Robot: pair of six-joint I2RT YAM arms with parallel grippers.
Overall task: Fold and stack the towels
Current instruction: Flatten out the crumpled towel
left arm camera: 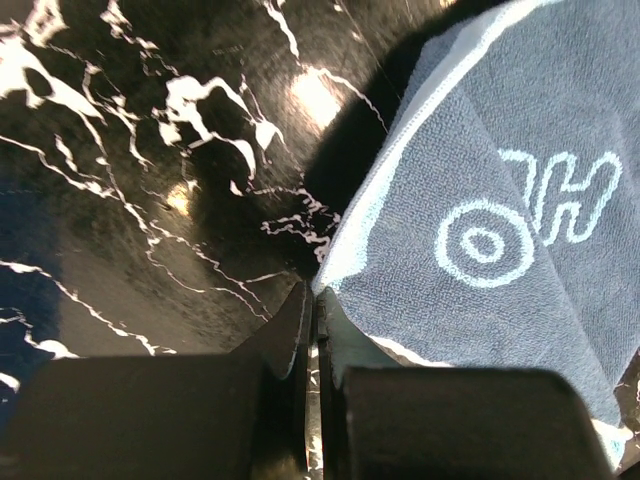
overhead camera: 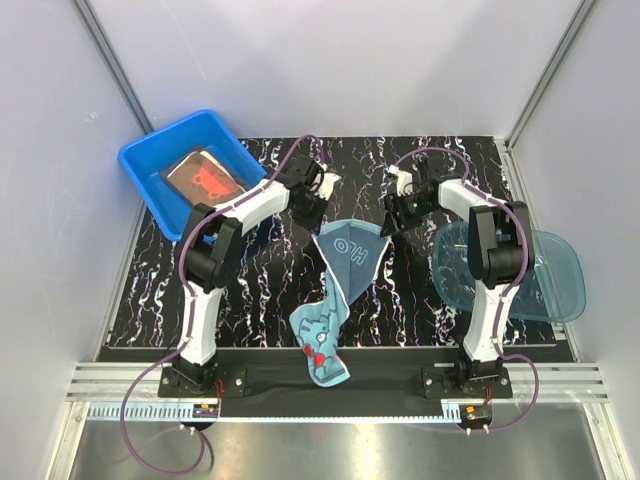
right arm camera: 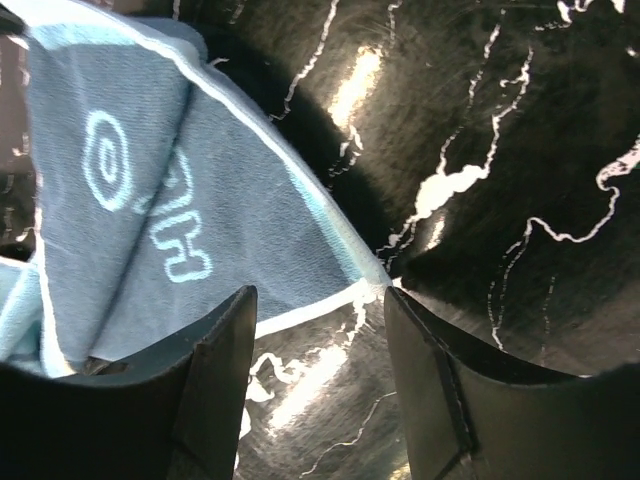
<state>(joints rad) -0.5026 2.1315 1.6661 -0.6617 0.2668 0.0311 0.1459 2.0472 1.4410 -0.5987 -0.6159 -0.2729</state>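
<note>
Blue towel (overhead camera: pixel 345 255) hangs between both arms over mid-table (overhead camera: pixel 420 300). Its top edge runs 9-to-3 o'clock. Its long axis runs from 12 down to about 7 o'clock, and the tail trails to the near edge.

Left gripper (overhead camera: pixel 305 205) sits at the towel's 10 o'clock corner. In the wrist view we see its fingers pressed together, pinching that corner.

Right gripper (overhead camera: pixel 392 222) sits at the 2 o'clock corner, and the towel lies at its 8 o'clock. Its fingers (right arm camera: pixel 215 380) are spread. The corner tip lies in the gap, close to the far finger, and we see no clamp on it. The right arm is the nearer one to this loose corner. We judge the coming move turns on closing there.

The towel is soft looped terry, grey-blue with a pale blue hem and woven pale lettering. The tail shows a lighter side with red marks. The table is glossy black with white veining.

A brown towel (overhead camera: pixel 200 178) with red print lies in the hard blue plastic tub (overhead camera: pixel 150 165) at 10 o'clock. A translucent teal bowl (overhead camera: pixel 560 280) sits at 3 o'clock.
</note>
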